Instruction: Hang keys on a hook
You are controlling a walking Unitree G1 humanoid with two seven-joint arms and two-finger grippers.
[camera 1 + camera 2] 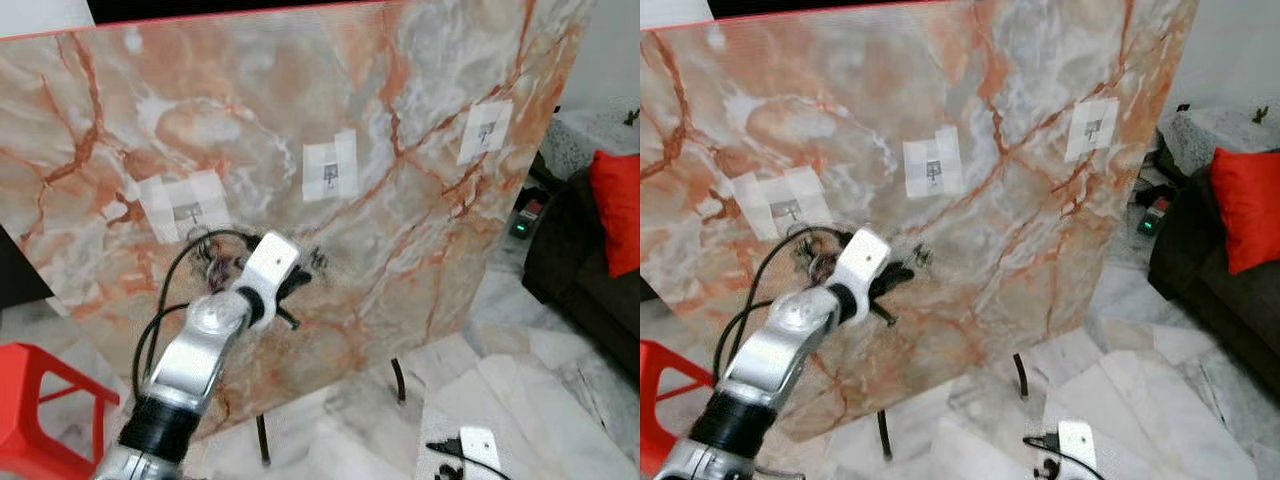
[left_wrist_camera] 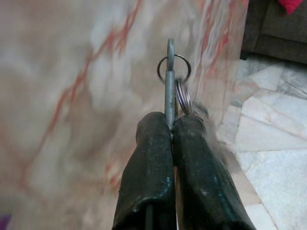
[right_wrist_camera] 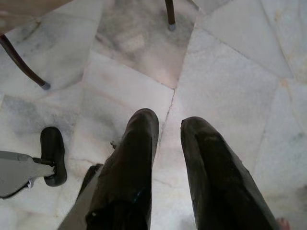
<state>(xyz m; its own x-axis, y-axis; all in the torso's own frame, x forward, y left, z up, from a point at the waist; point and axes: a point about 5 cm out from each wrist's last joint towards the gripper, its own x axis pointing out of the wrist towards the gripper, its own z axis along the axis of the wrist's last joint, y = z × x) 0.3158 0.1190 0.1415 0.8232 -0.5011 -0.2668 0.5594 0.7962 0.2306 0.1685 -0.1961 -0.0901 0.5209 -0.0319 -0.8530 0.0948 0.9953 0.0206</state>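
A marble-patterned board [image 1: 300, 130] stands upright before me, with three white tape patches that each bear a small hook: the left hook [image 1: 188, 212], the middle hook [image 1: 330, 172] and the right hook [image 1: 487, 130]. My left gripper [image 1: 296, 280] is raised close to the board, below and between the left and middle hooks. It is shut on the keys [image 2: 170, 81]: a flat key blade is pinched between the fingers [image 2: 148, 158], and the ring and another key stick out past the tips. My right gripper [image 3: 169, 120] hangs open over the floor.
The board rests on thin dark legs [image 1: 398, 380] on a marble tile floor [image 1: 520, 390]. A red stool [image 1: 30, 400] stands at lower left. A dark sofa [image 1: 575, 280] with a red cushion [image 1: 618, 210] is on the right. The white device with a cable [image 1: 470, 445] over the floor is my right gripper.
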